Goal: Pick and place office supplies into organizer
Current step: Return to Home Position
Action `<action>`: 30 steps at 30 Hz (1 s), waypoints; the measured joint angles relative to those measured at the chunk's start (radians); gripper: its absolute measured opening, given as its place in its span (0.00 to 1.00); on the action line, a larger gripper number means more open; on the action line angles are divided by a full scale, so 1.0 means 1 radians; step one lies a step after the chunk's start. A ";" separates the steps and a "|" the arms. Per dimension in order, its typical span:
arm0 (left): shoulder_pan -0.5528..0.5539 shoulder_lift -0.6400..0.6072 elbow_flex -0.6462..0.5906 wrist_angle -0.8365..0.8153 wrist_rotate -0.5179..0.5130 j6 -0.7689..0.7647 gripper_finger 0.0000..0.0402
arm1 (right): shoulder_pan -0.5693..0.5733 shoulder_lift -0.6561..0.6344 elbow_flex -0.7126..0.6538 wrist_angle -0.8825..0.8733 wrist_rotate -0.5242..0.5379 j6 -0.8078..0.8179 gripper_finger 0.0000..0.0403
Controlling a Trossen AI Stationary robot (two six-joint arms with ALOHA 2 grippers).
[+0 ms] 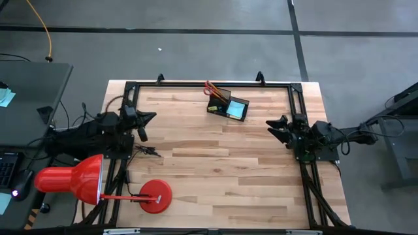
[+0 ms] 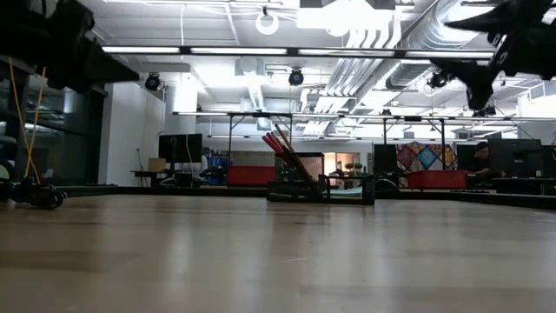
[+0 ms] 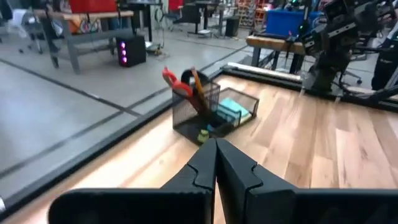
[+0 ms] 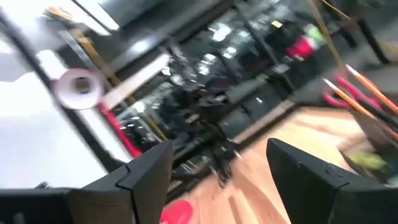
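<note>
Near the far edge of the wooden tabletop (image 1: 222, 170): small black mesh organizer box (image 1: 228, 106), red-handled scissors (image 1: 209, 87) leaning in its taller compartment, blue sticky-note pad (image 1: 237, 108) in the lower tray. Left gripper (image 3: 216, 148) pinched closed at the left edge, right gripper (image 4: 219, 149) spread wide at the right, open planks between. Red desk lamp (image 1: 68, 179) at the near-left corner.

Black cabled arms (image 1: 91, 136); blocky left pincer (image 3: 216, 144)
</note>
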 joint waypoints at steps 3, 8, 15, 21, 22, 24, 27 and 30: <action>0.000 -0.016 -0.053 0.012 0.008 -0.041 0.00 | 0.000 0.000 0.000 -0.076 0.060 0.080 0.62; 0.000 -0.042 -0.096 0.030 0.039 -0.058 0.00 | 0.000 0.000 0.002 -0.049 0.080 0.091 0.62; 0.000 -0.037 -0.098 -0.134 0.023 -0.048 0.00 | 0.000 0.003 0.003 -0.113 0.074 0.089 0.62; 0.000 -0.035 -0.098 -0.139 0.018 -0.030 0.00 | 0.000 0.003 0.003 -0.177 0.060 0.094 0.62; 0.000 -0.035 -0.098 -0.138 0.027 -0.030 0.00 | 0.000 0.003 0.003 -0.186 0.060 0.094 0.62; 0.000 -0.035 -0.098 -0.139 0.045 -0.030 0.00 | 0.000 0.003 0.003 -0.197 0.059 0.094 0.62; 0.000 -0.035 -0.098 -0.139 0.054 -0.029 0.00 | 0.000 0.003 0.004 -0.198 0.056 0.089 0.62; 0.000 -0.035 -0.098 -0.139 0.054 -0.028 0.00 | 0.000 0.003 0.004 -0.198 0.056 0.088 0.62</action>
